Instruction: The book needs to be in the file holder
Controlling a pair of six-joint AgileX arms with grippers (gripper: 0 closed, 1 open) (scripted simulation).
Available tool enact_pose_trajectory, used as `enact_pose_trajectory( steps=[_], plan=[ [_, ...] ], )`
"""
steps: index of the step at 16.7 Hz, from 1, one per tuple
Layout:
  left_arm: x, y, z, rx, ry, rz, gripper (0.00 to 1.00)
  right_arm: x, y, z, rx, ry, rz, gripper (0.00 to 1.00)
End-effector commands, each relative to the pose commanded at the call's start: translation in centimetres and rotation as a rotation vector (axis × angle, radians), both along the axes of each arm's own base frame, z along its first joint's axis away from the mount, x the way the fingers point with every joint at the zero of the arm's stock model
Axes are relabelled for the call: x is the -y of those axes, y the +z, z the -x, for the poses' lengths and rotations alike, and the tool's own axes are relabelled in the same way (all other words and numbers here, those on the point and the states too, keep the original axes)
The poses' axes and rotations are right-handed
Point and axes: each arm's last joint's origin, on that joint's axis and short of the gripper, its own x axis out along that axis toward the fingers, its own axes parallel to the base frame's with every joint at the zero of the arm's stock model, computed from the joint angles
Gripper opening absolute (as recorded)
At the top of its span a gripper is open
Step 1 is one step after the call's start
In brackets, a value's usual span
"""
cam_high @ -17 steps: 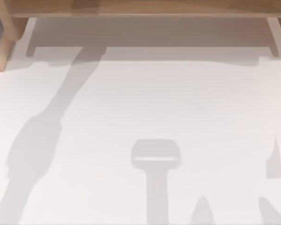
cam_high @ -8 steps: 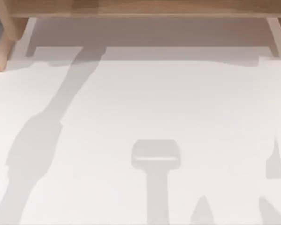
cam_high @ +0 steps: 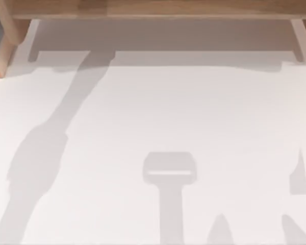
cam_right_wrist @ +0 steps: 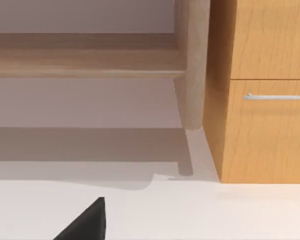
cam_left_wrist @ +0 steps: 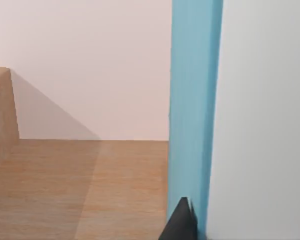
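Left wrist view: left tool's fingertip against upright blue book, probably; tool's grip state unclear.

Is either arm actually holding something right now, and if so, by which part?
It cannot be told. A left finger lies against the blue book's edge; no closed hold shows. The right finger is over bare table.

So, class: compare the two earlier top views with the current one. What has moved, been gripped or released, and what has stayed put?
Nothing visibly changed. In the top view the white table carries the same arm shadows in the same places, and the wooden shelf along its far edge sits as before. No object shifts, and no gripping or releasing shows across the three pictures.
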Motion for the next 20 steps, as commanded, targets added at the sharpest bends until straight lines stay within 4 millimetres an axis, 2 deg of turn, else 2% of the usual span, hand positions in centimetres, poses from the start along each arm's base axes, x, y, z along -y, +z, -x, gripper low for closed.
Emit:
enact_pose_trajectory(
  steps=[8, 12, 18, 20],
  plan=[
    [0.1, 0.1, 0.1, 0.0, -0.002, -0.001, 0.0, 0.0, 0.0, 0.0, 0.0, 0.0, 0.0, 1.0],
    [0.1, 1.4, 0.1, 0.004, -0.002, 0.0, 0.0, 0.0, 0.0, 0.0, 0.0, 0.0, 0.0, 1.0],
    [0.0, 1.7, 0.2, 0.005, -0.001, -0.001, 0.0, 0.0, 0.0, 0.0, 0.0, 0.0, 0.0, 1.0],
    [-0.4, 2.2, 0.8, 0.036, 0.021, -0.017, 0.0, 0.0, 0.0, 0.0, 0.0, 0.0, 0.0, 1.0]
  ],
)
